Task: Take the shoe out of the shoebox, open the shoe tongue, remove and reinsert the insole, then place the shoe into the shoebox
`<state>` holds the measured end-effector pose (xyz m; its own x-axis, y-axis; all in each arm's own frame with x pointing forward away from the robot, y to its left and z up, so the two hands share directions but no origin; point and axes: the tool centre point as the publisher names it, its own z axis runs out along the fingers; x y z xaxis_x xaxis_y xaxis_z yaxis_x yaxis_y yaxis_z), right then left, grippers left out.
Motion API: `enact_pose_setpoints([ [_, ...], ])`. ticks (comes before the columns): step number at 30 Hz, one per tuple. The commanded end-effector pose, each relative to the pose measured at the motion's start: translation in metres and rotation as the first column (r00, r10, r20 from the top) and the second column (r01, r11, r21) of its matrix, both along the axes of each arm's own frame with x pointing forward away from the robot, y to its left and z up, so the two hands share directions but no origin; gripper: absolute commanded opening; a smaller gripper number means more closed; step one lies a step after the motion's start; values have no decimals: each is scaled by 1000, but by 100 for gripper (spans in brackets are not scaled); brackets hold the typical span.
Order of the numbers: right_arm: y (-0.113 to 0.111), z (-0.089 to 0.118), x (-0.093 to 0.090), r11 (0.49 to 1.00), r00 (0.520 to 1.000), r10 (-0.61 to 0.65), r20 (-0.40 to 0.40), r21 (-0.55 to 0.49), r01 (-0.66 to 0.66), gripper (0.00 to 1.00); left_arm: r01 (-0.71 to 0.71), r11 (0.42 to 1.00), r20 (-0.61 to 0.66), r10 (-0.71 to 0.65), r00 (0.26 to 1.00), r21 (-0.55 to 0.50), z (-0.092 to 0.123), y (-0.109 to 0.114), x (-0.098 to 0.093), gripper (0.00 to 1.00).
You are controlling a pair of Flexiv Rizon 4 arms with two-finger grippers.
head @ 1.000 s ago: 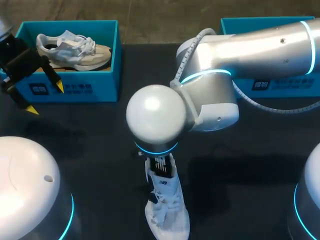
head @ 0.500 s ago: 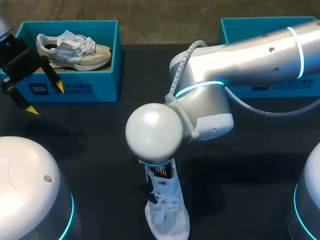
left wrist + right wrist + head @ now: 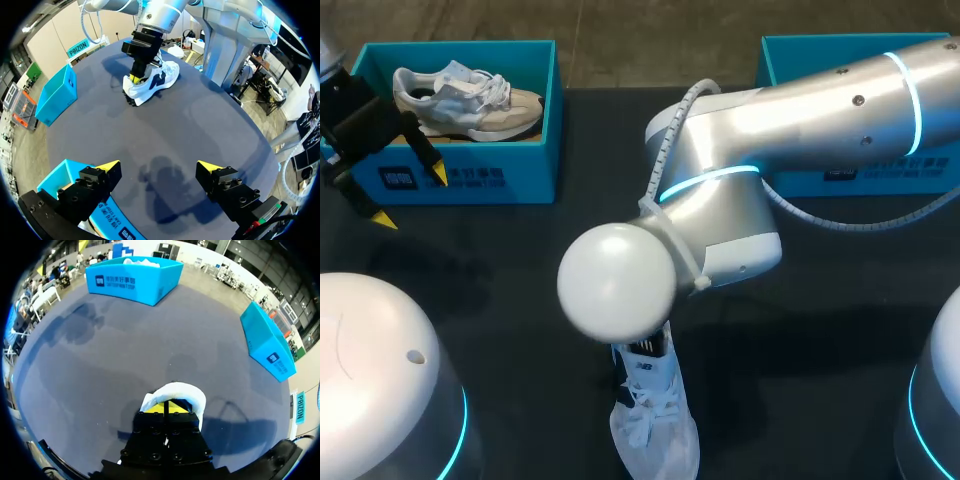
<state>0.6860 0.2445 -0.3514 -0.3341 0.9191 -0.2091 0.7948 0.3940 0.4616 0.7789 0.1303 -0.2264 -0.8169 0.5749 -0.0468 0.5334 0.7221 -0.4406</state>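
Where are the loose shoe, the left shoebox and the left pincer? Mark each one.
loose shoe (image 3: 655, 445): head view, on its toe end.
left shoebox (image 3: 530, 175): head view, on its front wall.
left pincer (image 3: 159, 166): left wrist view, midway between its yellow tips.

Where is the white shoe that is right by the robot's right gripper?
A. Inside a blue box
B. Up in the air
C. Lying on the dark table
C: the white shoe lies on the dark table, with the right gripper at its opening.
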Motion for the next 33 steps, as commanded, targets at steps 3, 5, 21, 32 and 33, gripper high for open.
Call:
enact_pose_setpoints([
  [3,4,-17,2,886,897,-428,113,248,392,0,0,1000,1,0,1000,2,0,1,-1,100],
  [5,3,-21,6,888,896,-429,114,238,394,0,0,1000,1,0,1000,2,0,1,-1,100],
  [21,1,-36,-3,877,897,-440,41,234,420,0,0,1000,1,0,1000,2,0,1,-1,100],
  [32,2,-3,-11,884,911,-412,1,245,399,0,0,1000,1,0,1000,2,0,1,-1,100],
  [33,2,-4,-11,884,914,-406,-15,247,397,0,0,1000,1,0,1000,2,0,1,-1,100],
])
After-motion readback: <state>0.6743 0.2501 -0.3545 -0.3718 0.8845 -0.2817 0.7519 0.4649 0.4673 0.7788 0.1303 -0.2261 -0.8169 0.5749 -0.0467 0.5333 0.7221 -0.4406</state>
